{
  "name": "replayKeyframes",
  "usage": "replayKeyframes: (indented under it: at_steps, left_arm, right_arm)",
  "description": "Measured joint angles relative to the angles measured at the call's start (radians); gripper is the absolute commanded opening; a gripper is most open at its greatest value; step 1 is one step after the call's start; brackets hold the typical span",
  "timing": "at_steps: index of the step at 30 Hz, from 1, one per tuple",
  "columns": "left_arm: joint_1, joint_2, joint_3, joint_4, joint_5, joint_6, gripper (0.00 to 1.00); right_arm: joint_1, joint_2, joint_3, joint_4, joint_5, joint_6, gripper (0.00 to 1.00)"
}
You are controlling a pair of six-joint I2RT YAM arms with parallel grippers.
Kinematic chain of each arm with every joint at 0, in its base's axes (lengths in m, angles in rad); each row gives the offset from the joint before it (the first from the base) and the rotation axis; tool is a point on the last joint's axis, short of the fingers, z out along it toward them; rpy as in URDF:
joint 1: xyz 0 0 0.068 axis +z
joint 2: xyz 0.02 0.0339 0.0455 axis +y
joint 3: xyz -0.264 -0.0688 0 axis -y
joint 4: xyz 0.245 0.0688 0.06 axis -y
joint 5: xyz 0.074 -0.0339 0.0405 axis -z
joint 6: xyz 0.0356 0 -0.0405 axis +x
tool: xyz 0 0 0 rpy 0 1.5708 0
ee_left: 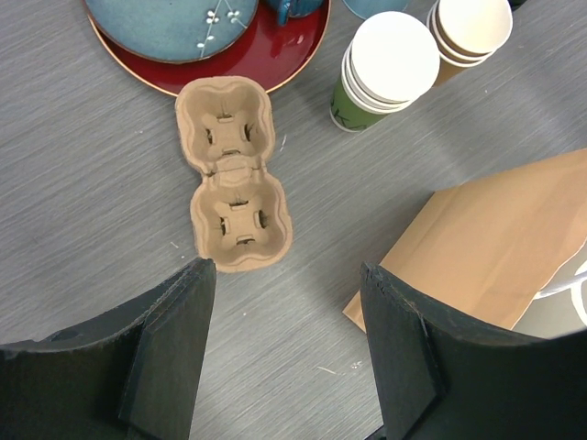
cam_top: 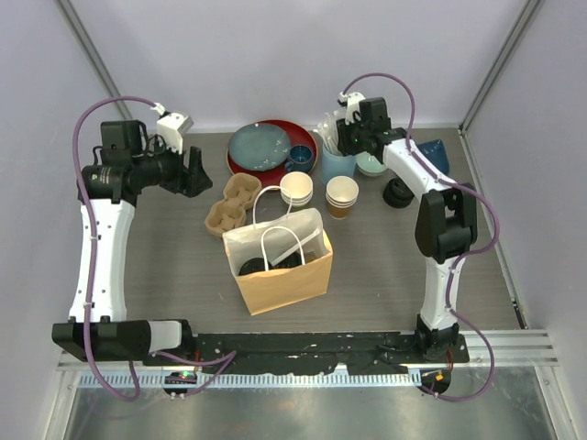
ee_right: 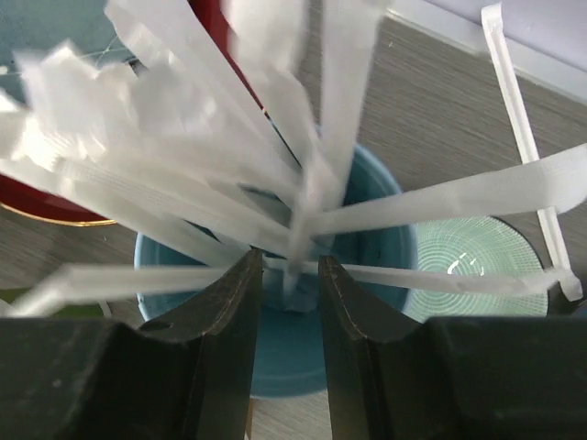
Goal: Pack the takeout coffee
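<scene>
Two round black lids [cam_top: 252, 267] [cam_top: 289, 261] of the takeout coffee show inside the open brown paper bag [cam_top: 284, 280]; the cups' sides are hidden by the bag. My left gripper [cam_top: 200, 172] [ee_left: 289, 275] hangs open over bare table, beside the cardboard cup carrier [ee_left: 234, 179], on the side away from the bag, holding nothing. My right gripper [cam_top: 347, 137] [ee_right: 291, 266] is down among the white straws [ee_right: 303, 165] in the blue cup [ee_right: 303, 339]. Its jaws stand a narrow gap apart, with one blurred straw end between them.
Two lidless cup stacks, green-sided [ee_left: 390, 69] and brown-sided [ee_left: 472, 27], stand behind the bag. A red plate [cam_top: 266, 174] holding a blue plate sits at the back. A teal bowl [ee_right: 468, 266] and a black object [cam_top: 397, 193] lie right of the straw cup.
</scene>
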Motion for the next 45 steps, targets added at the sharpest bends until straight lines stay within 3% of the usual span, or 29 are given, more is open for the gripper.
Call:
replayKeyframes:
  at_steps: [15, 17, 18, 21, 31, 35, 45]
  left_arm:
    - [0.0, 0.016, 0.0, -0.014, -0.007, 0.014, 0.68]
    - [0.0, 0.016, 0.0, -0.014, -0.008, 0.014, 0.68]
    - [0.0, 0.016, 0.0, -0.014, -0.008, 0.014, 0.68]
    - [0.0, 0.016, 0.0, -0.014, -0.008, 0.014, 0.68]
    - [0.0, 0.016, 0.0, -0.015, -0.008, 0.016, 0.68]
    - [0.0, 0.016, 0.0, -0.015, -0.008, 0.017, 0.68]
    - [0.0, 0.016, -0.009, -0.013, -0.009, 0.018, 0.68]
  right_arm:
    - [0.0, 0.056, 0.192, -0.013, 0.003, -0.022, 0.34]
    - [0.0, 0.072, 0.193, -0.018, -0.002, -0.022, 0.29]
    - [0.0, 0.076, 0.193, -0.021, -0.003, -0.022, 0.18]
    - [0.0, 0.087, 0.193, -0.029, -0.01, -0.023, 0.01]
    - [0.0, 0.066, 0.186, -0.045, -0.002, -0.018, 0.01]
    - [0.0, 0.008, 0.17, -0.049, 0.012, -0.016, 0.04]
    - [0.0, -0.166, 0.167, -0.048, 0.036, -0.005, 0.01]
